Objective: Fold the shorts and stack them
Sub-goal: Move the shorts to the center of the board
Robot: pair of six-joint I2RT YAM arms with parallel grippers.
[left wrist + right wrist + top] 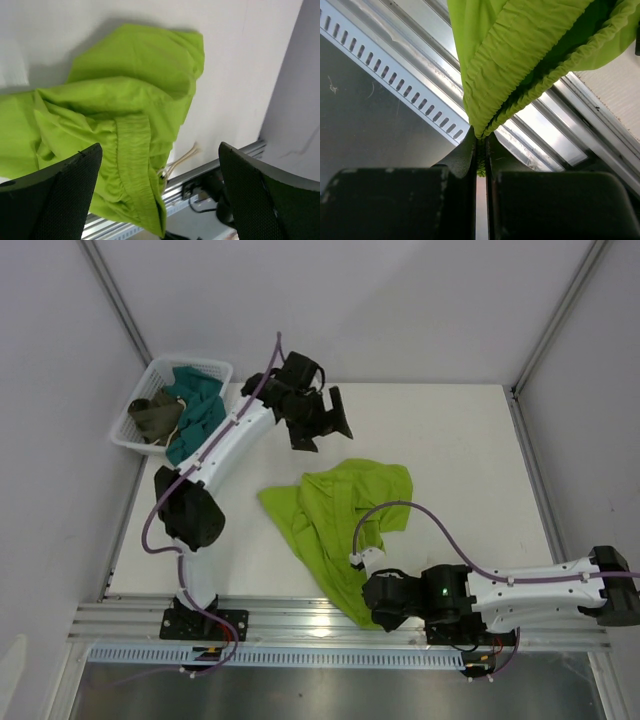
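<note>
The lime-green shorts (340,515) lie crumpled on the white table, their elastic waistband end hanging over the near edge. My right gripper (368,612) is shut on the waistband (520,55), pinching the gathered fabric between its fingertips (481,145) above the metal rail. My left gripper (322,422) is open and empty, raised above the table behind the shorts. In the left wrist view the shorts (125,100) lie below and between the spread fingers (60,195), with the white drawstring (182,157) trailing near the rail.
A white basket (215,368) at the back left holds a teal garment (200,405) and an olive-brown garment (155,415). A metal rail (300,618) runs along the table's near edge. Walls enclose the table on the left, right and back.
</note>
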